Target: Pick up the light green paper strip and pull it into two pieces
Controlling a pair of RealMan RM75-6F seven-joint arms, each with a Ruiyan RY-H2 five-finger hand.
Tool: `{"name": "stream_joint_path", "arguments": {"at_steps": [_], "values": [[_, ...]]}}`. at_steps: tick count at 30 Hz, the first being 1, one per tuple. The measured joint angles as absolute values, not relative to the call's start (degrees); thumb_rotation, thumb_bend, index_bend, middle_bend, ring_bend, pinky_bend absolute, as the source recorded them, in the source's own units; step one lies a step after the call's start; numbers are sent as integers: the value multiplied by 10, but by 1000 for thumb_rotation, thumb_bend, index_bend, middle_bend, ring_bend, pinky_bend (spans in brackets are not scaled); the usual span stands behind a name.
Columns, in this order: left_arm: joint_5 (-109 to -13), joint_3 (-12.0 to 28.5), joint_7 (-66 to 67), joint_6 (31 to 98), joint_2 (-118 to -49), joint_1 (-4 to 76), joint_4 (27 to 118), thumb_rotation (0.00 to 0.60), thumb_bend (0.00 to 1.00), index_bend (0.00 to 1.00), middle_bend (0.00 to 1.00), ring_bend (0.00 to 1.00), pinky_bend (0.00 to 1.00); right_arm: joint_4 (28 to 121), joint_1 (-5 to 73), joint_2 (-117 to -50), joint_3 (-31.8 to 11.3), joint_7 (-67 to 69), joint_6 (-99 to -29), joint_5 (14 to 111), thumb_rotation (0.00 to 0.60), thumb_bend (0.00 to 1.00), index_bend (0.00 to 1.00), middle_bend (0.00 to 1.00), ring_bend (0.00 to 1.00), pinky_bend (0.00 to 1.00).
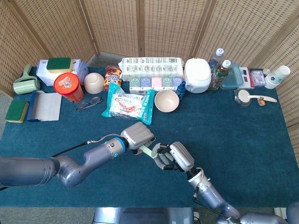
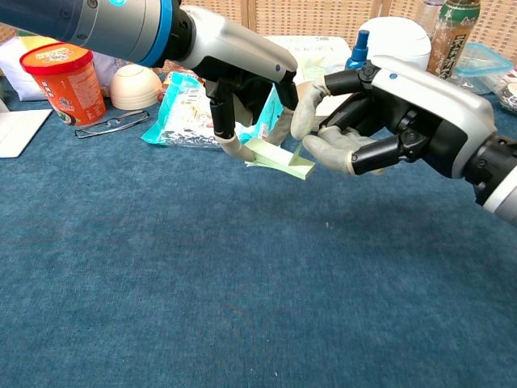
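Note:
The light green paper strip (image 2: 279, 158) hangs well above the blue tablecloth, seen small in the head view as a strip (image 1: 146, 150) between the two hands. My left hand (image 2: 234, 73) (image 1: 138, 134) pinches its left end from above. My right hand (image 2: 388, 113) (image 1: 175, 156) reaches in from the right, thumb and a finger curled around the strip's upturned right end. A narrow gap seems to show there, so I cannot tell whether they press on the paper.
A snack bag (image 2: 182, 113), glasses (image 2: 113, 124) and a red cup (image 2: 65, 81) lie behind the left hand. A beige bowl (image 1: 167, 100) stands behind the hands. Boxes, bottles and containers line the far edge (image 1: 149, 70).

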State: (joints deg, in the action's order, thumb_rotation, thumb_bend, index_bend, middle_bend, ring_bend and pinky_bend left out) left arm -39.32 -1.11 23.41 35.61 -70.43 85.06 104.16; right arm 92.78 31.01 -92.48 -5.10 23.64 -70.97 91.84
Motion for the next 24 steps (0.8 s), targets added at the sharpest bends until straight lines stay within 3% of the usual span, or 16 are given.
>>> {"name": "stream_joint_path", "arguments": {"at_steps": [24], "values": [[-401,-12,226,350,-708,850,1039,600,371,695,1000,1000,1000,928,313,-923,-52,234,-708,913,600,460,550,927,977,847]]}}
